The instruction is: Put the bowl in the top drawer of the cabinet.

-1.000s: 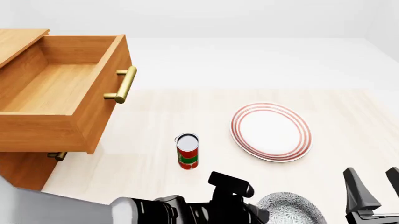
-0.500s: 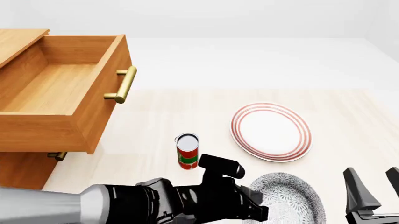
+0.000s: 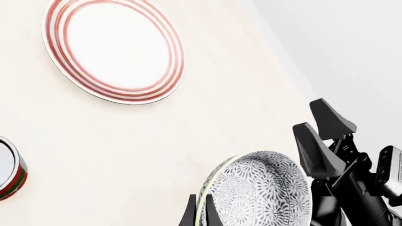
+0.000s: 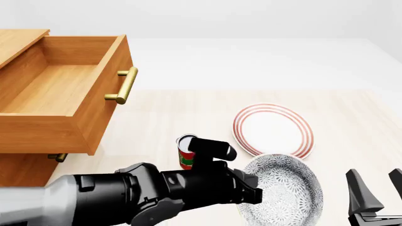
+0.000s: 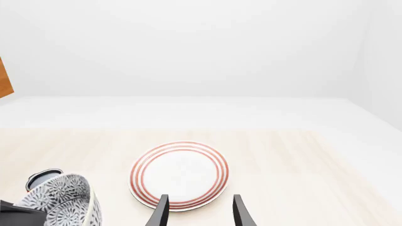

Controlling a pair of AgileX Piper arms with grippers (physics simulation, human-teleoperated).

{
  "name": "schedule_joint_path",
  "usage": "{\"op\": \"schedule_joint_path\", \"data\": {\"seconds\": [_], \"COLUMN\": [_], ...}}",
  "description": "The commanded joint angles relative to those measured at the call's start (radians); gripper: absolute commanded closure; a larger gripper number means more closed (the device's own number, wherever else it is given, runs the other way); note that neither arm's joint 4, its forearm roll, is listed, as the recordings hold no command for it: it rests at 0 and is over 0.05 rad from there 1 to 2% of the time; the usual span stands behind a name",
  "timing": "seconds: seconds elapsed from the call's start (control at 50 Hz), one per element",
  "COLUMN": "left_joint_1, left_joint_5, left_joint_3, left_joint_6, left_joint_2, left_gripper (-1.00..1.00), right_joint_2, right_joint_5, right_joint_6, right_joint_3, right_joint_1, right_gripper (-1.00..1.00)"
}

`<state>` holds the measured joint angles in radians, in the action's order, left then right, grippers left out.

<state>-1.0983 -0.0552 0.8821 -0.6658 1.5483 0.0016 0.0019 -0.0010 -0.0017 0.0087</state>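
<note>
Bowl point(image 4: 283, 190) risen, tilted, left hand point(image 4: 248, 190) clamping rim

Illumination is bright, even and diffuse across all three views. The pale table point(image 4: 351, 122) and white backdrop read near-white with no glare. Shadows are faint: only soft shading lies inside the top drawer point(image 4: 56, 89) and under it. The brass handle point(image 4: 125, 84) carries a mild highlight. All renders are sharp edge to edge, with no blur, noise or visible lens distortion.
</note>
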Motion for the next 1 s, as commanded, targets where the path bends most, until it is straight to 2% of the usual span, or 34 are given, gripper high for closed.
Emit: {"op": "schedule_joint_path", "data": {"seconds": [0.02,0.44,1.0], "left_joint_1": [0.019,0.065,0.145], "left_joint_5": [0.048,0.177,0.281], "left_joint_3": [0.026,0.104,0.170], "left_joint_6": [0.013,0.048,0.104], "left_joint_2": [-0.050,-0.150,-0.252], "left_gripper": [1.00,1.00,1.00], "right_joint_2": [0.000,0.000,0.000], "right_joint_5": [0.000,0.000,0.000], "right_joint_6": [0.000,0.000,0.000], "right_joint_3": [0.000,0.000,0.000], "right_joint_1": [0.000,0.000,0.000], "right_gripper": [-1.00,-1.00,-1.00]}}
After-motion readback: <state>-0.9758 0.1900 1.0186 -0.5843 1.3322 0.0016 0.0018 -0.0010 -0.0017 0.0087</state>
